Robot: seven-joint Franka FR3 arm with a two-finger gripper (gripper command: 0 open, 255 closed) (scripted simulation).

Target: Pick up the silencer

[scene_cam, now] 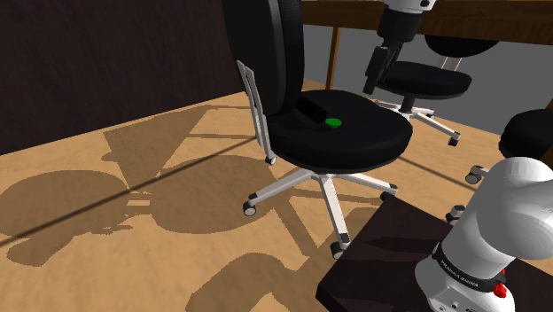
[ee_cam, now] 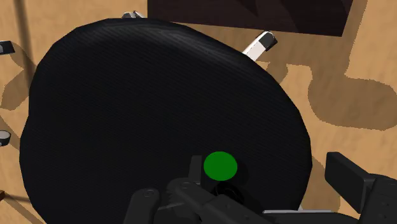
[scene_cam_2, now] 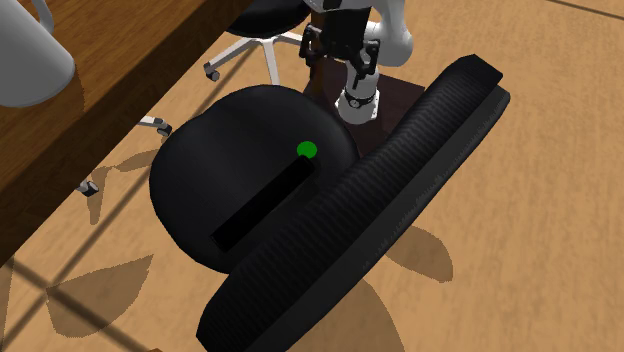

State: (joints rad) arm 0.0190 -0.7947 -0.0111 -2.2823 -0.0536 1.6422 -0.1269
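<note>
Because the silencer (scene_cam_2: 262, 205) lies black on the black chair seat (scene_cam_2: 200, 180), the green disc by its end is the clearest guide to it. It rests flat near the seat's rear edge, just in front of the backrest (scene_cam_2: 400, 190). Its long axis runs along that rear edge. The end by the disc points toward the side of the seat nearer the robot's stand (scene_cam: 381, 257), and the other end points toward the opposite side edge.

The hand (scene_cam: 376, 73) hangs above the seat, well apart from the silencer. In the wrist view its fingers stand apart with nothing between them, so it looks wide open and empty.

The silencer looks like a stiff, slim bar, probably light and smooth. If it is round, it may roll on the padded seat when nudged. The surest hold is likely across its narrow width at about mid-length, with the fingers set square to the long axis. The backrest stands close behind, so the rear finger will have little room.
</note>
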